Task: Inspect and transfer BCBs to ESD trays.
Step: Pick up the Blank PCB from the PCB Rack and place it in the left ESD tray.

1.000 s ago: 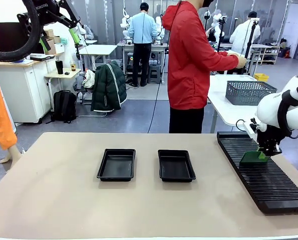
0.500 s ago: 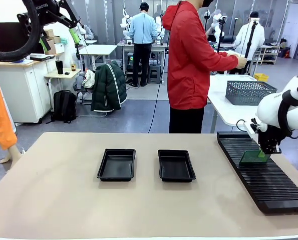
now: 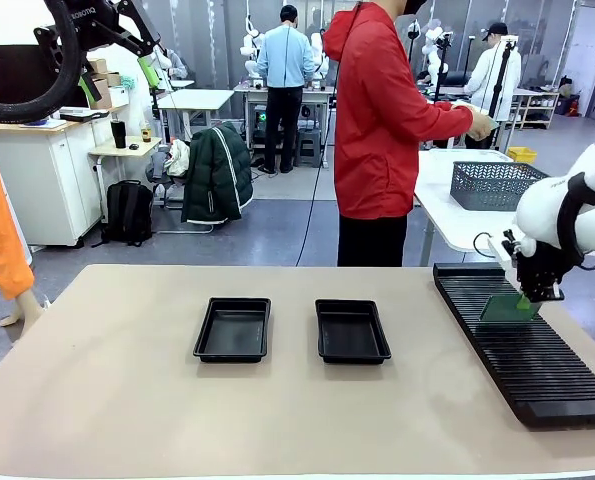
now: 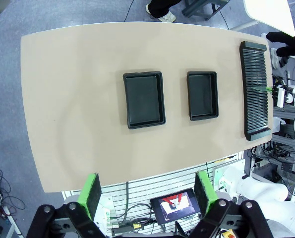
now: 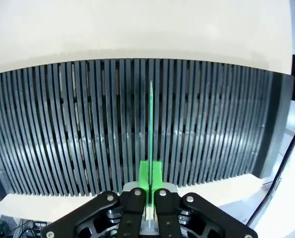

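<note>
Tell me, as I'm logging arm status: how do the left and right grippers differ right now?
The left gripper is open and empty; the right gripper is shut on a BCB held on edge. The left gripper hangs high over the table, looking down; the right gripper is low over the slotted rack. Both are black with green pads.

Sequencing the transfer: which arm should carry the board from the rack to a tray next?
Right. The right end effector is shut on the BCB at the slotted rack; the left end effector hangs open high over the table, holding nothing.
</note>
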Controlling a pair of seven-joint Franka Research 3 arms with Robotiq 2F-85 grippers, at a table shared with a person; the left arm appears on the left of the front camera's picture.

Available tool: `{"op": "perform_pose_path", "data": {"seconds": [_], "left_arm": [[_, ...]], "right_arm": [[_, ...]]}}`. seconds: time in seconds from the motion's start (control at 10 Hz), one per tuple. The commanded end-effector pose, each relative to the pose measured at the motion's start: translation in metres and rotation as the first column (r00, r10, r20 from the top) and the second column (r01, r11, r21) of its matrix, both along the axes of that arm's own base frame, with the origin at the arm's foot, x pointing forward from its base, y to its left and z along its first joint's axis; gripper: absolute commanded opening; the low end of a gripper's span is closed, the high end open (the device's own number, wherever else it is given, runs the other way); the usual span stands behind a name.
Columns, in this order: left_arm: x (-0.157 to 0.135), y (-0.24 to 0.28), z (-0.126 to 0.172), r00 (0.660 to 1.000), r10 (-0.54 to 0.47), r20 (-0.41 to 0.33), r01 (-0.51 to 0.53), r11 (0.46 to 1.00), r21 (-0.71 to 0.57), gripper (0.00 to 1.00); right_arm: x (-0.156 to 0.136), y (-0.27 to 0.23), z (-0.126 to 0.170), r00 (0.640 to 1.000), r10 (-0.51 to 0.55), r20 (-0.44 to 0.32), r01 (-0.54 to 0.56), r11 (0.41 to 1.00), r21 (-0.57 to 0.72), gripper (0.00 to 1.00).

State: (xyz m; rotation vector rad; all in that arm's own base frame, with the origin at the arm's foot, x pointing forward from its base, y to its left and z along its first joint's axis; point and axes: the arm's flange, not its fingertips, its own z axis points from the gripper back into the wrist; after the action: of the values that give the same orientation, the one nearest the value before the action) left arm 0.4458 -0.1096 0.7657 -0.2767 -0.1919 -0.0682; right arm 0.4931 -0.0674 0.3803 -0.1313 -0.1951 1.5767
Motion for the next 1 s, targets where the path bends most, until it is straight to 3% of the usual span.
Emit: {"op": "perform_pose_path", "data": {"seconds": [0.0, 0.4, 0.9], "left_arm": [[0.0, 0.0, 0.0, 1.0, 0.0, 0.0, 0.0, 1.0, 0.0, 1.0], [0.0, 0.0, 0.0, 1.0, 0.0, 0.0, 0.0, 1.0, 0.0, 1.0], [0.0, 0.0, 0.0, 1.0, 0.0, 0.0, 0.0, 1.0, 0.0, 1.0]], "right_arm": [[0.003, 0.003, 0.045, 1.0, -0.02, -0.022, 0.02, 1.0, -0.017, 0.0], [0.012, 0.001, 0.13, 1.0, -0.014, 0.003, 0.014, 0.999, -0.039, 0.0], [0.02, -0.006, 0.214, 0.999, -0.038, 0.004, 0.038, 0.999, -0.011, 0.0]]}}
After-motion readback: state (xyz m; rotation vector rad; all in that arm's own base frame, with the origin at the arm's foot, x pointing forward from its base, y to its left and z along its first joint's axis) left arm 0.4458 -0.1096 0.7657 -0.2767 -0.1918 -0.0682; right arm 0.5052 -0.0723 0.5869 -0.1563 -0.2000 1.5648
